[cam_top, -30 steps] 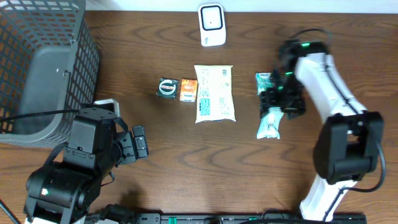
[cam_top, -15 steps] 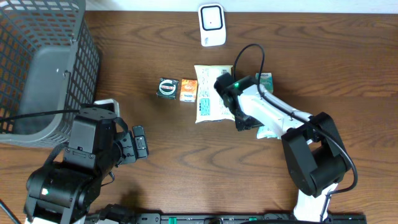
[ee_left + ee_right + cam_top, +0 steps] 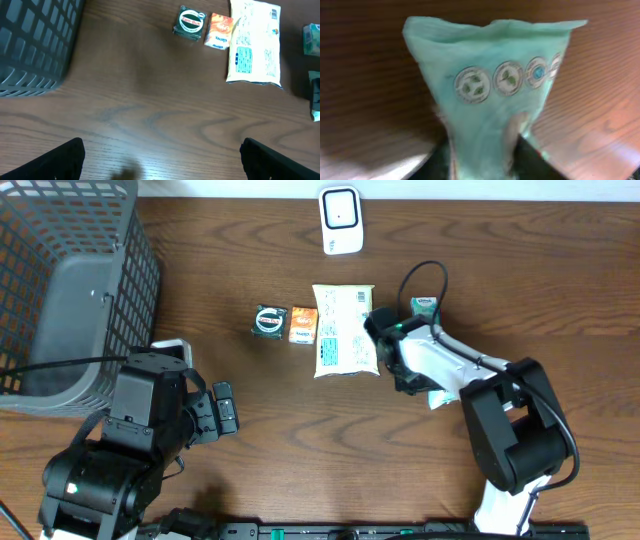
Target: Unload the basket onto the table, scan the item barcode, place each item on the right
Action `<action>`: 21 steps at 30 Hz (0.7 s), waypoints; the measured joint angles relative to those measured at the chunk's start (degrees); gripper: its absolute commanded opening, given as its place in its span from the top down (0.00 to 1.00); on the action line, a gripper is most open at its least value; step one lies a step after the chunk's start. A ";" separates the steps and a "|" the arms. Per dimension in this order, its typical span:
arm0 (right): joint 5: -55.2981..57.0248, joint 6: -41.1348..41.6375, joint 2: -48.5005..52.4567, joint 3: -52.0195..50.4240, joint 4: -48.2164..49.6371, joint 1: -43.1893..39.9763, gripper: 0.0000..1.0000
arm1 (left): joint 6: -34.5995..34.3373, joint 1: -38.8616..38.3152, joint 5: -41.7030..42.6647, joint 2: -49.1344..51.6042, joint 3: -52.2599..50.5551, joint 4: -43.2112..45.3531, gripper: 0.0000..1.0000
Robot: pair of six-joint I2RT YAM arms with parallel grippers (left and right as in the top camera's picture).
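The teal pouch (image 3: 425,305) lies just right of the white packet (image 3: 345,330), long axis running far-to-near. The right gripper (image 3: 485,157) is closed down on it, pinching the film. The scanner (image 3: 340,220) stands beyond, slightly to the left. The left gripper (image 3: 160,160) is spread wide, empty, and well apart.

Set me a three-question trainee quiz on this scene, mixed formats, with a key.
1. True or false: the right claw is pinching the green packet.
2. Which item lies nearest the basket? A) round tin B) orange sachet C) white pouch
3. Fill in: the left claw is ____.
Key: 1 true; 2 A; 3 open.
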 measured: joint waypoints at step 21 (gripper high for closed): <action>-57.18 -25.46 -0.76 14.38 -6.34 -13.33 0.99 | 0.00 0.00 0.00 0.00 0.00 -0.02 0.03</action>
